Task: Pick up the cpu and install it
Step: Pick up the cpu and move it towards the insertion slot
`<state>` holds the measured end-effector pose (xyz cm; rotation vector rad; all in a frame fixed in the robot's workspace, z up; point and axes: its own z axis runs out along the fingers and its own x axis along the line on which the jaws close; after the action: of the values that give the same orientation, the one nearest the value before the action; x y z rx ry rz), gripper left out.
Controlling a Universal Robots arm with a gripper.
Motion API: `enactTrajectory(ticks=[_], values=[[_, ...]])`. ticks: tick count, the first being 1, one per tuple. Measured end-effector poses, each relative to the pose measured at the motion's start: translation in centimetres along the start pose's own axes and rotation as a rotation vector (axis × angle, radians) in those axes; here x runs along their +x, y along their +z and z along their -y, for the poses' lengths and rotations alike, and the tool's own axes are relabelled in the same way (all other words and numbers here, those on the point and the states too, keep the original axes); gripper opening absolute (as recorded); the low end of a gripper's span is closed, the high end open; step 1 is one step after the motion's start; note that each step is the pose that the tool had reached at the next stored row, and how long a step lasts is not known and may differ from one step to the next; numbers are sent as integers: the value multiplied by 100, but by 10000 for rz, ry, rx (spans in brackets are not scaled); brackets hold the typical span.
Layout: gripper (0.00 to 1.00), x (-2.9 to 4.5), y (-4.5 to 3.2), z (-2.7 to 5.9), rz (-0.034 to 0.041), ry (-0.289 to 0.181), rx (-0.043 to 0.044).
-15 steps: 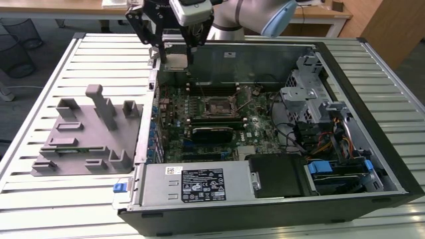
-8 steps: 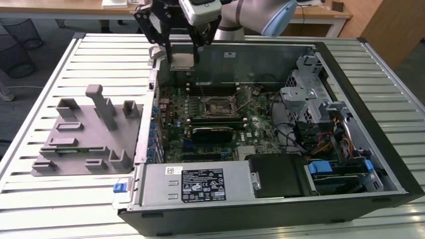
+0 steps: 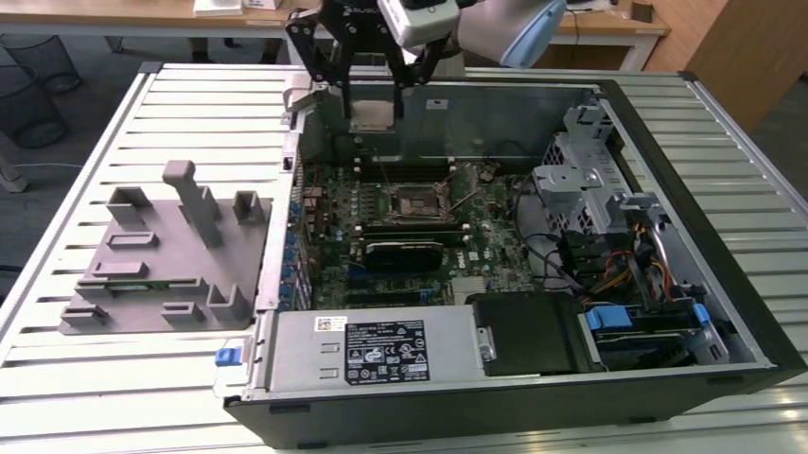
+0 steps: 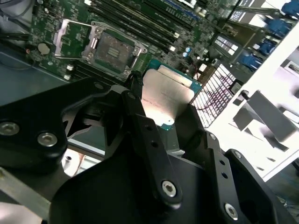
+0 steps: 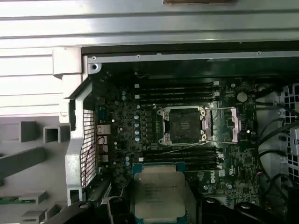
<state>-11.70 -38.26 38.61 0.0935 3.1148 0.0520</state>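
Note:
My gripper [image 3: 374, 102] hangs above the inside of the open computer case, shut on the cpu [image 3: 369, 115], a flat square chip with a silvery top. In both wrist views the cpu [image 4: 164, 93] [image 5: 158, 191] sits between the black fingers [image 4: 135, 84], held by two opposite edges. The motherboard socket [image 3: 417, 201] [image 4: 110, 46] [image 5: 183, 125] lies open below, its metal load frame swung back, with nothing in it. The cpu is well above the socket and offset from it toward the case's end by the grey fixture block.
A grey fixture block [image 3: 165, 255] with upright posts stands on the slatted table [image 3: 114, 378] at the exterior view's left. Inside the case are a power supply [image 3: 378, 350], a black drive bay [image 3: 531, 331], cables and a metal cage [image 3: 593, 180] on the exterior view's right.

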Motion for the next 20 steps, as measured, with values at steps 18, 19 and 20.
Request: enactTrajectory(ticks=[18, 19, 20], values=[[53, -346, 30, -127, -1, -12, -51], [53, -347, 33, -137, 2, -12, -67], [53, -348, 35, -148, 4, -12, -81]])
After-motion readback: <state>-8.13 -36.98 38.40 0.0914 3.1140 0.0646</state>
